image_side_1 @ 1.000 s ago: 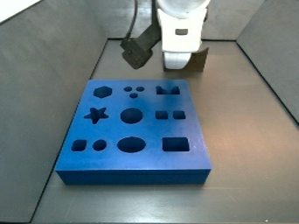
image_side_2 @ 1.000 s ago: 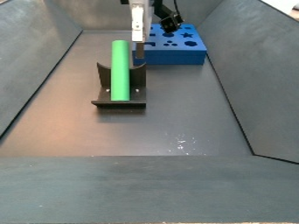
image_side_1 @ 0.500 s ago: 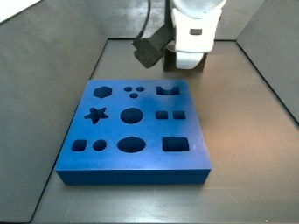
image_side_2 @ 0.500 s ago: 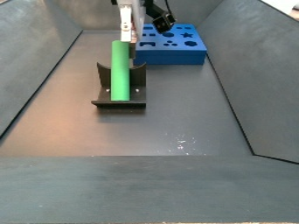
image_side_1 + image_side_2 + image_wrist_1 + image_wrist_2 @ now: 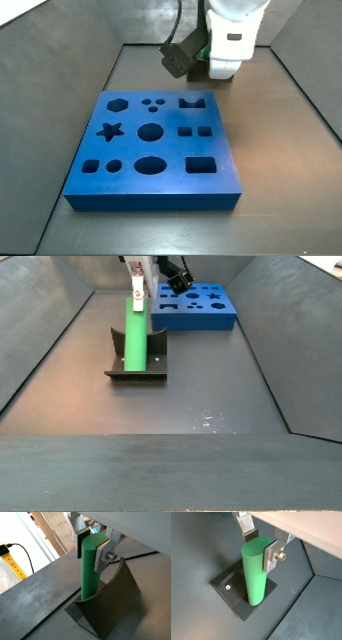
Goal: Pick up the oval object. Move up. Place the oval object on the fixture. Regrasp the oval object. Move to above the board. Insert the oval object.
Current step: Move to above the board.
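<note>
The pincer [image 5: 92, 545] sits at the top end of the oval object [image 5: 89, 569], its flat silver plates with dark pads pressed against both sides of the rod, so it is closed on it. The oval object stands upright in the fixture [image 5: 110, 604], its lower end down on the flat base and its top rising well above the bracket. In a side view the green rod [image 5: 135, 332] and the fixture [image 5: 138, 359] stand on the dark floor at about 10 o'clock from the middle of the picture, with the board [image 5: 195, 308] beyond them toward 12 o'clock, near but apart.

Sloping grey walls close the floor in on both sides. Between the fixture and the wall beside it lies a strip of bare floor, and a wide stretch of floor opens toward 6 o'clock.

In a side view the pincer [image 5: 214, 72] hangs past the far edge of the board [image 5: 155, 146], close to the back wall.

The rod is bright green, smooth and matt, with a flat top and an oval cross-section.
</note>
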Controlling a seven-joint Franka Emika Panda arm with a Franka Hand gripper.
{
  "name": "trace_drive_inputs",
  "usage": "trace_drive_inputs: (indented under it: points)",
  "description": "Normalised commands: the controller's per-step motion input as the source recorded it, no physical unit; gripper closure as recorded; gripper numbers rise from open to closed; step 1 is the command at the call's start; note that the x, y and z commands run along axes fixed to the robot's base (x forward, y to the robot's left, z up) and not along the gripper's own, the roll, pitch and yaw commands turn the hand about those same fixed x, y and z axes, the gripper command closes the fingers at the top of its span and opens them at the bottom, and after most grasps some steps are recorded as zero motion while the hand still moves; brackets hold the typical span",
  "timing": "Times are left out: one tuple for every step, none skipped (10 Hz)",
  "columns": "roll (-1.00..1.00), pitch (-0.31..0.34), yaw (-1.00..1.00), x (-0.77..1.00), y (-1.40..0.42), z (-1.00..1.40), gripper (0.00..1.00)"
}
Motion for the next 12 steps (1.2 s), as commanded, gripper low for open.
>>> trace_drive_inputs:
  points:
    - [-0.14, 0.156, 0.08, -0.02, -0.21, 1.0, 1.0]
    - [-0.12, 0.149, 0.08, -0.02, -0.19, 1.0, 1.0]
    - [-0.1, 0.135, 0.08, -0.02, -0.18, 1.0, 1.0]
    - [-0.08, 0.125, 0.09, -0.02, -0.17, 1.0, 1.0]
    - [-0.05, 0.104, 0.09, -0.02, -0.16, 1.0, 1.0]
    - [-0.04, 0.099, 0.09, -0.01, -0.15, 1.0, 1.0]
    - [-0.04, 0.096, 0.09, -0.01, -0.14, 1.0, 1.0]
    - [-0.04, 0.095, 0.08, -0.01, -0.13, 1.0, 1.0]
    - [-0.04, 0.098, 0.07, 0.0, -0.12, 1.0, 1.0]
    - [-0.05, 0.103, 0.07, 0.0, -0.11, 1.0, 1.0]
    - [-0.05, 0.106, 0.07, 0.0, -0.1, 1.0, 1.0]
    - [-0.05, 0.111, 0.07, 0.0, -0.09, 1.0, 1.0]
